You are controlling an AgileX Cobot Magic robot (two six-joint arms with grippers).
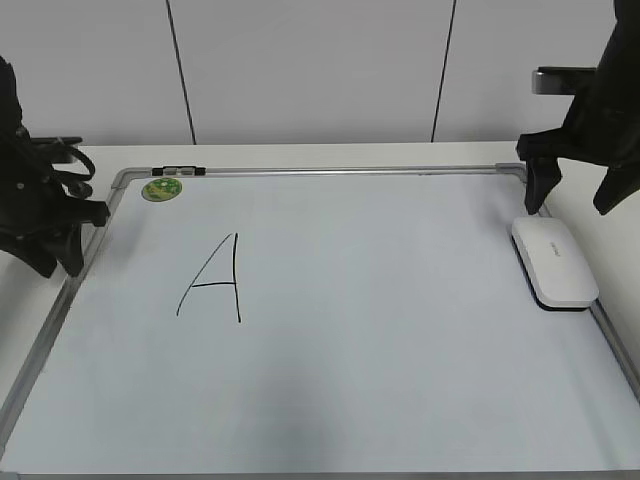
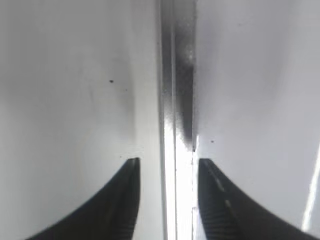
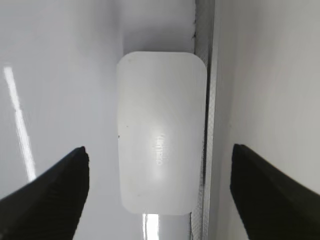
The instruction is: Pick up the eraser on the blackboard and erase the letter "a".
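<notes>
The eraser [image 1: 553, 260] is a white glossy block lying flat on the blackboard [image 1: 400, 340] against its right frame. In the right wrist view the eraser [image 3: 160, 115] lies straight below. My right gripper [image 1: 578, 198] hangs above the eraser's far end, open wide and empty, with its fingers [image 3: 160, 149] to either side. My left gripper [image 1: 60, 250] is open and empty at the board's left edge, and its fingers [image 2: 167, 161] straddle the silver frame [image 2: 175, 75]. No small lowercase "a" shows on the board. The only writing is a large capital "A" [image 1: 215, 280].
A round green magnet [image 1: 162, 188] sits at the board's far left corner. A small dark clip or marker [image 1: 178, 171] lies on the top frame beside it. White table surrounds the board, with a wall behind.
</notes>
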